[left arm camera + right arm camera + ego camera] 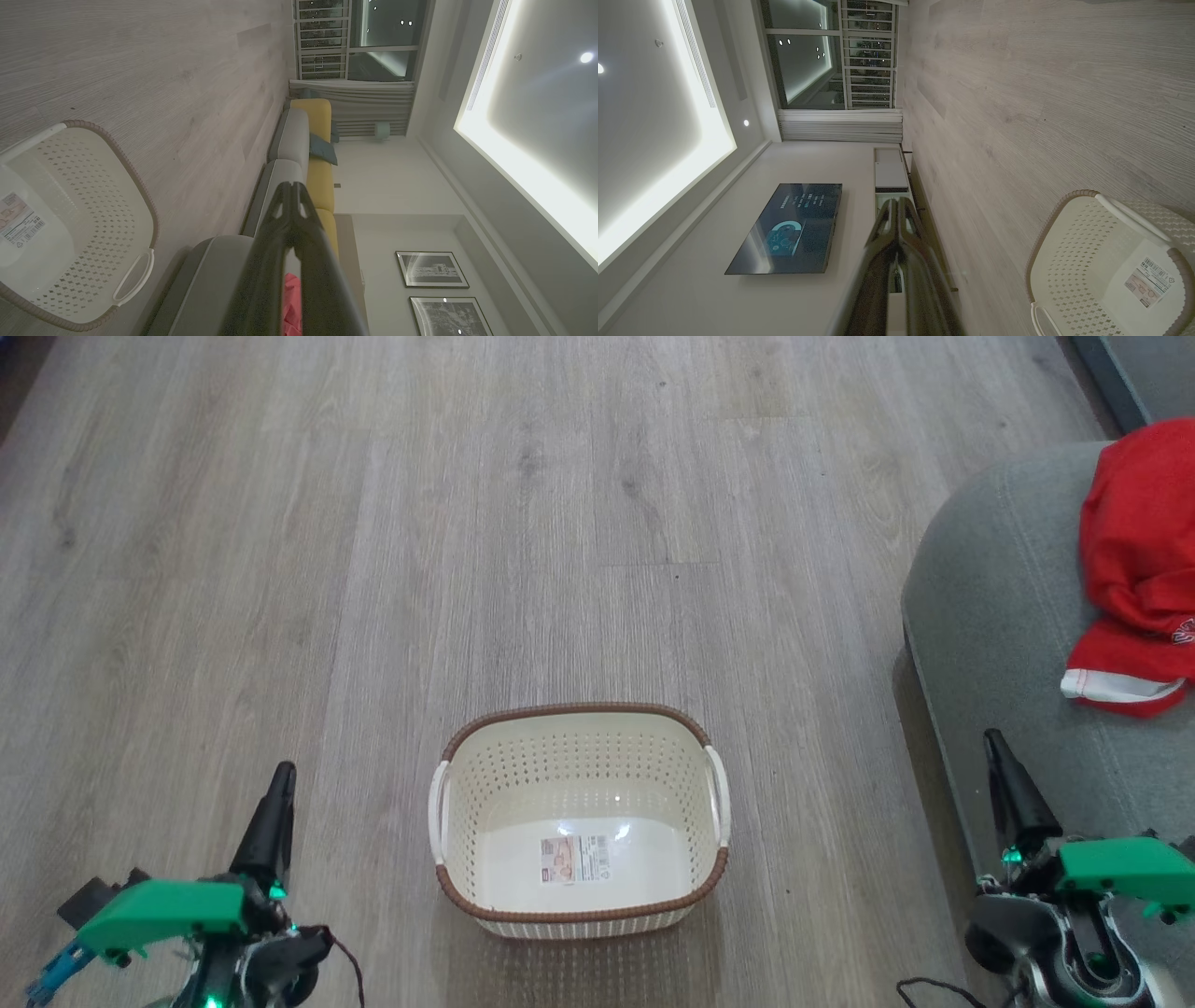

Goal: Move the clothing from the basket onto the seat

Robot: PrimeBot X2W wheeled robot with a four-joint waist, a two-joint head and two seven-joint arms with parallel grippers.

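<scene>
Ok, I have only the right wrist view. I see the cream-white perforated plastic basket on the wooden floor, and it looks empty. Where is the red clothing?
Observer: In the head view the soft red clothing with white trim lies on the large rounded light grey fabric seat, to the robot's right of the basket.
Operator: My view cuts the basket. Is its inside really empty?
Observer: Yes. The head view shows its whole bottom, and just a paper label lies there.
Operator: And the left gripper?
Observer: It is shut on nothing, low at the robot's left, apart from the basket.
</scene>
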